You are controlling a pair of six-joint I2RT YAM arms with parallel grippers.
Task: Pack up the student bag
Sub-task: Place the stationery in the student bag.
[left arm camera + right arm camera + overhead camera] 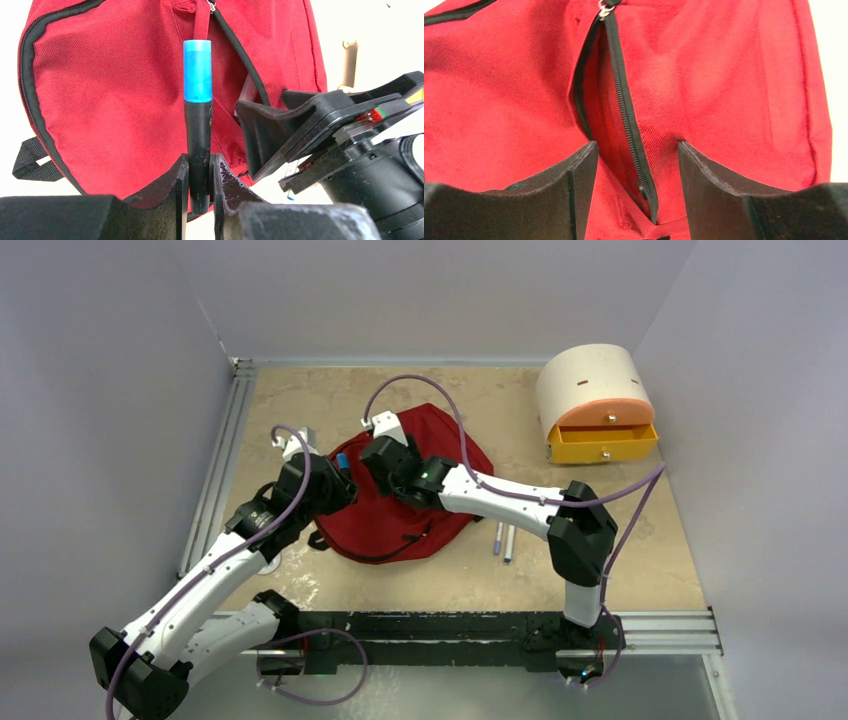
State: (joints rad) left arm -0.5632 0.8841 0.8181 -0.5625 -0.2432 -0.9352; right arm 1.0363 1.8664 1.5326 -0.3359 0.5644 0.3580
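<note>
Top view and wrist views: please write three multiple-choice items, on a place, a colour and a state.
1. The two thin pale pens lie: A) on the beige table, right of the dark red fabric backpack; B) in a drawer; C) on the backpack.
2. Cap of the black marker in the left jaws: A) green; B) blue; C) white.
3. The right jaws: A) shut on a strap; B) open over the unzipped pocket; C) shut on the marker.
Key: 1A, table beside it; 2B, plainly blue; 3B, a gap between them.

Red student bag [382, 525], flat, partly unzipped
</note>
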